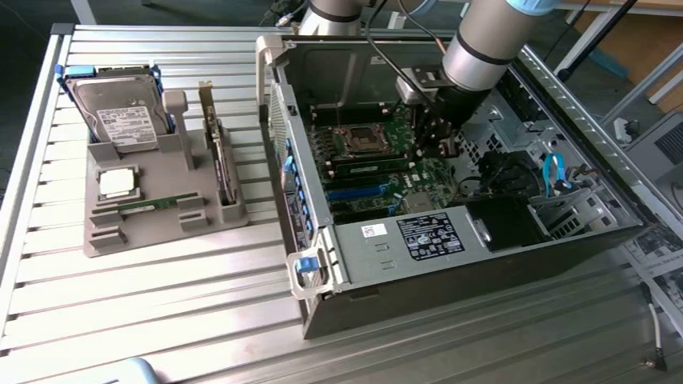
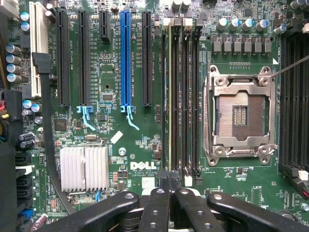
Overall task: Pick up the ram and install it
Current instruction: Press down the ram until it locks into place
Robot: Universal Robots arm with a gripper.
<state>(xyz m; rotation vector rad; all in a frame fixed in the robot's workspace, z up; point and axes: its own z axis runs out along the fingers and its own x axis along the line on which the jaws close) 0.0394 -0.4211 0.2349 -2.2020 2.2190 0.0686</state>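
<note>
Spanning the scene is the slatted table [image 1: 128, 304], and on it stands the open computer case [image 1: 353, 240], into which the arm reaches. Inside, the motherboard [image 2: 104, 63] lies beneath the fingers [image 2: 161, 200], which are pressed together with nothing between them. Beyond their tips run the memory slots [image 2: 188, 96], with the bare processor socket [image 2: 240, 113] off to one side. In the slot in line with the tips stands a thin, pale-edged board seen edge-on, which I take for the ram [image 2: 170, 96]. Its long axis runs straight away from the fingers, its near end just beside them; whether they touch it I cannot tell. A similar green stick [image 1: 144, 206] stands on its long edge in the grey tray [image 1: 160, 232], well apart.
</note>
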